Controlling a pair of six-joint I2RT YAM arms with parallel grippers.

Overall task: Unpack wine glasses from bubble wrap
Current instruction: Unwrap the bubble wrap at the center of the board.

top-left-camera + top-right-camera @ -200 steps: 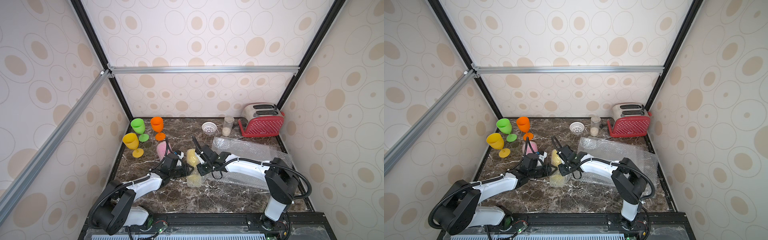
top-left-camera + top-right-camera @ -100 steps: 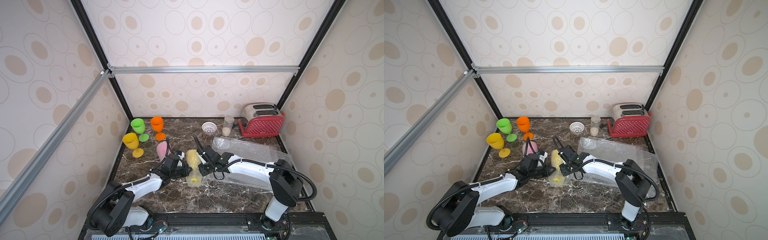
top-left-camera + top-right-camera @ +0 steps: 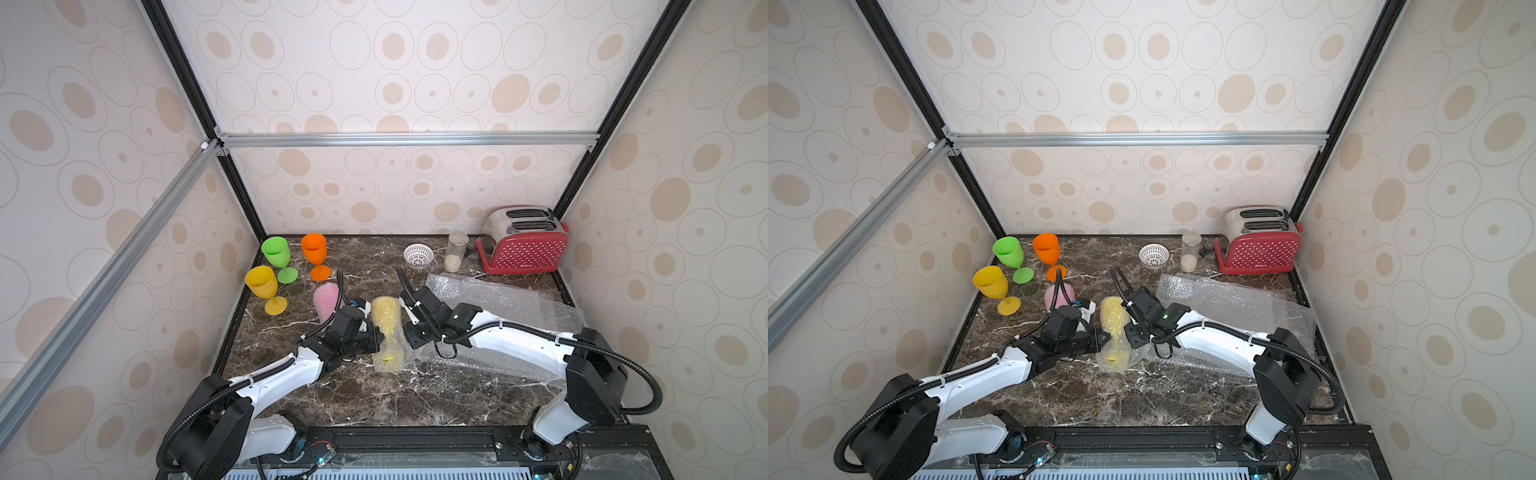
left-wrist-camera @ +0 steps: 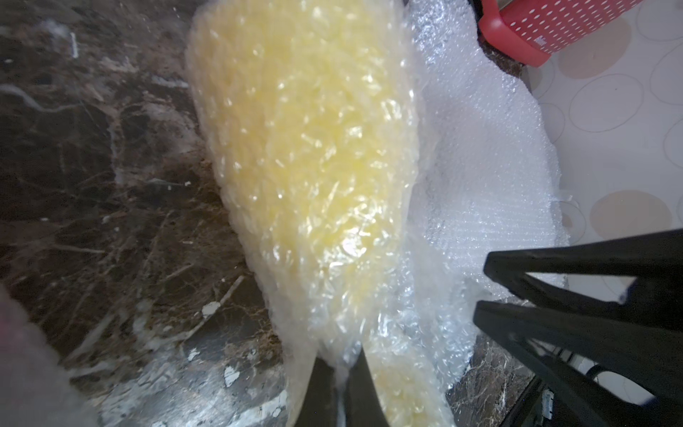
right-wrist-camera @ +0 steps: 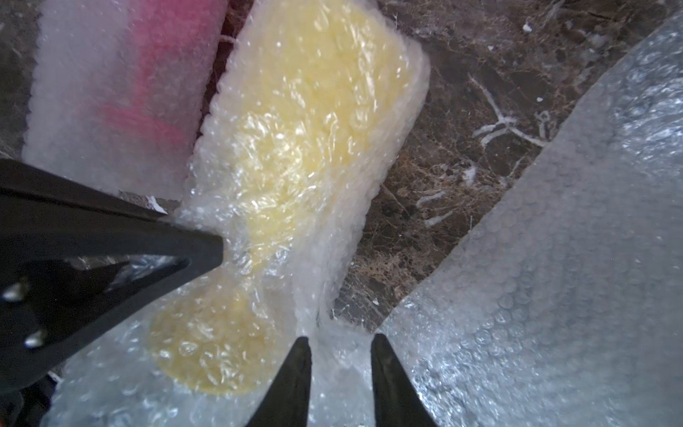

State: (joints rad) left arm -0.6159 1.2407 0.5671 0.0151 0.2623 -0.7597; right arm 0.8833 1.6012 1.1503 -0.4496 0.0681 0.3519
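Observation:
A yellow wine glass in a tube of bubble wrap point(image 3: 387, 332) point(image 3: 1115, 330) lies mid-table between my two grippers. My left gripper point(image 4: 340, 356) point(image 3: 375, 334) is shut, pinching a fold of that wrap at the narrow stem part. My right gripper point(image 5: 338, 342) point(image 3: 409, 332) is on the other side; its jaws stand apart with loose wrap lying between them. A pink glass, also wrapped point(image 3: 326, 298) point(image 5: 122, 92), lies just left of it. Bare green point(image 3: 276, 253), orange point(image 3: 314, 249) and yellow point(image 3: 262, 283) glasses stand upright at the back left.
Flat crinkled bubble wrap sheets point(image 3: 511, 309) cover the table's right side under my right arm. A red toaster point(image 3: 523, 247), a clear jar point(image 3: 455, 251) and a small white perforated bowl point(image 3: 418, 255) stand along the back. Patterned walls close in on three sides.
My left gripper has shut on the yellow bundle's wrap. My right gripper's jaws have spread apart. The bundle has shifted slightly between them.

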